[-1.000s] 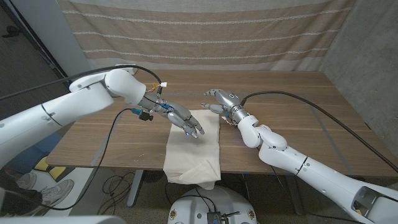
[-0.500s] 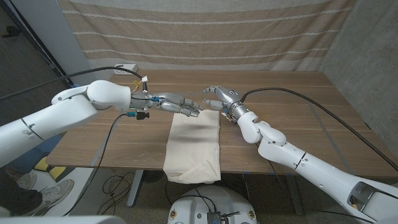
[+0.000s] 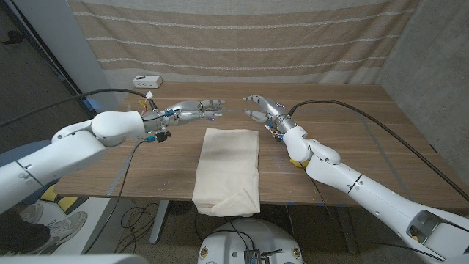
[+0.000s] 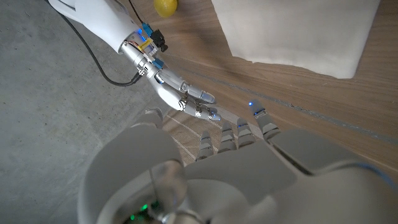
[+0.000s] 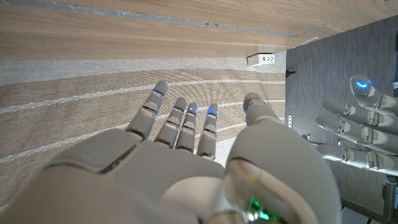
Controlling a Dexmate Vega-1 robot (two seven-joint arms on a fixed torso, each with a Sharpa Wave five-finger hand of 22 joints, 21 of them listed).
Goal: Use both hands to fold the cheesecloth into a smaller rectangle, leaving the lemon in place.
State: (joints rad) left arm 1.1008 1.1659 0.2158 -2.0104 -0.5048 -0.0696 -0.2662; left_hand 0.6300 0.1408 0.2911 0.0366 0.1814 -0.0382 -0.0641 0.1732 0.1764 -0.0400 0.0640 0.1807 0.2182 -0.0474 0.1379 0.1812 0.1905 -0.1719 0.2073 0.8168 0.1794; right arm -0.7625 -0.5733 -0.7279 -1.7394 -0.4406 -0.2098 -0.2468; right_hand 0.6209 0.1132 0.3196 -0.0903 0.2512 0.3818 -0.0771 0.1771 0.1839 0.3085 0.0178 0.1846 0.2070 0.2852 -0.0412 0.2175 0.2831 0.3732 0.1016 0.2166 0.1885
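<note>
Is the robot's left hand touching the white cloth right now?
Apart. In the head view the left hand hangs beyond the far edge of the cheesecloth, with bare wooden table showing between them; its fingers are spread and hold nothing.

My wooden surface (image 3: 352, 125) runs wide in front of me, its planks showing a warm brown grain. Behind its far edge hangs a beige curtain (image 3: 242, 37) crossed by pale stripes, and a small white power strip (image 3: 147, 80) sits just past the far left corner. Grey concrete wall (image 3: 432, 51) stands to my right, and beneath the surface black cables (image 3: 135, 216) trail across the floor.
</note>
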